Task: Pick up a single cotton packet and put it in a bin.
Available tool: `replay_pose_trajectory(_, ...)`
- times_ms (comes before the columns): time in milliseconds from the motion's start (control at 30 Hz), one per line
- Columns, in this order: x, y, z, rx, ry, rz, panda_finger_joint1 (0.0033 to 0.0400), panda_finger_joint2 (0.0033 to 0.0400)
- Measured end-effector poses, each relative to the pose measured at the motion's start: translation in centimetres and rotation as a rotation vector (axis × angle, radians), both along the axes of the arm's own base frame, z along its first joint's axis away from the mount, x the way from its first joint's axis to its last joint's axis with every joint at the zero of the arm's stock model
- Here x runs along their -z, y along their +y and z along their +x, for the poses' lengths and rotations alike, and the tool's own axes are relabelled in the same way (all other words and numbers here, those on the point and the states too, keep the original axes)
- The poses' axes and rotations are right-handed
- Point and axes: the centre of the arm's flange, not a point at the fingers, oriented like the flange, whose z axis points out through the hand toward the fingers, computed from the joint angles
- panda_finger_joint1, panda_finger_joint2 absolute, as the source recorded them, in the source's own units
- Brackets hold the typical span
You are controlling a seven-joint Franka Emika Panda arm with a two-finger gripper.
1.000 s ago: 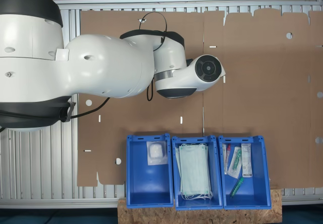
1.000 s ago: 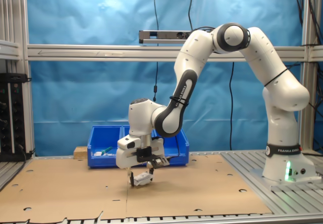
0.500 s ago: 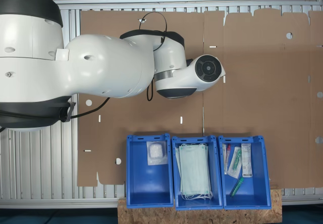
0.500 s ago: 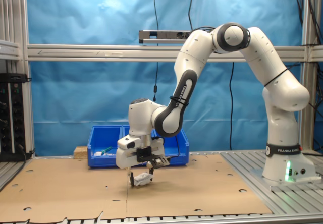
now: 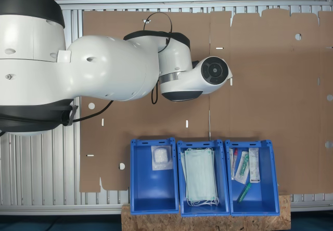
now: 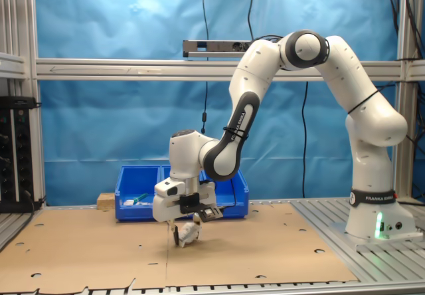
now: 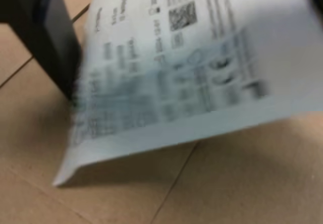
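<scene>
In the second exterior view the gripper (image 6: 184,236) hangs low over the cardboard-covered tabletop (image 6: 86,255), its fingers starting to close on the cotton packet (image 6: 188,234), which is tilted between them. The wrist view shows the packet's printed face (image 7: 192,67) blurred, with one dark finger (image 7: 48,37) against its edge and brown cardboard beneath. In the first exterior view, three blue bins sit in a row at the near edge: the bin (image 5: 154,183) at the first exterior view's left holds a translucent white packet (image 5: 161,157), the middle bin (image 5: 203,178) pale green face masks (image 5: 200,176), and the third bin (image 5: 251,178) syringes (image 5: 244,192). The white arm (image 5: 104,75) overhangs the cardboard well apart from the bins.
</scene>
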Motion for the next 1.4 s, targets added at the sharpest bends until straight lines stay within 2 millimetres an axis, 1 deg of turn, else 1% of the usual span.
replay_pose_trajectory(67, 0.0, 0.0, 0.0, 0.0, 0.0, 0.0, 0.04, 0.04)
replay_pose_trajectory(100, 0.0, 0.0, 0.0, 0.0, 0.0, 0.0, 0.0353, 0.0353)
replay_pose_trajectory(133, 0.0, 0.0, 0.0, 0.0, 0.0, 0.0, 0.0353, 0.0353)
replay_pose_trajectory(167, 0.0, 0.0, 0.0, 0.0, 0.0, 0.0, 0.0272, 0.0272)
replay_pose_trajectory(433, 0.0, 0.0, 0.0, 0.0, 0.0, 0.0, 0.0272, 0.0272)
replay_pose_trajectory(467, 0.0, 0.0, 0.0, 0.0, 0.0, 0.0, 0.0102, 0.0102)
replay_pose_trajectory(633, 0.0, 0.0, 0.0, 0.0, 0.0, 0.0, 0.0102, 0.0102)
replay_pose_trajectory(667, 0.0, 0.0, 0.0, 0.0, 0.0, 0.0, 0.0056, 0.0056)
replay_pose_trajectory(1400, 0.0, 0.0, 0.0, 0.0, 0.0, 0.0, 0.0056, 0.0056)
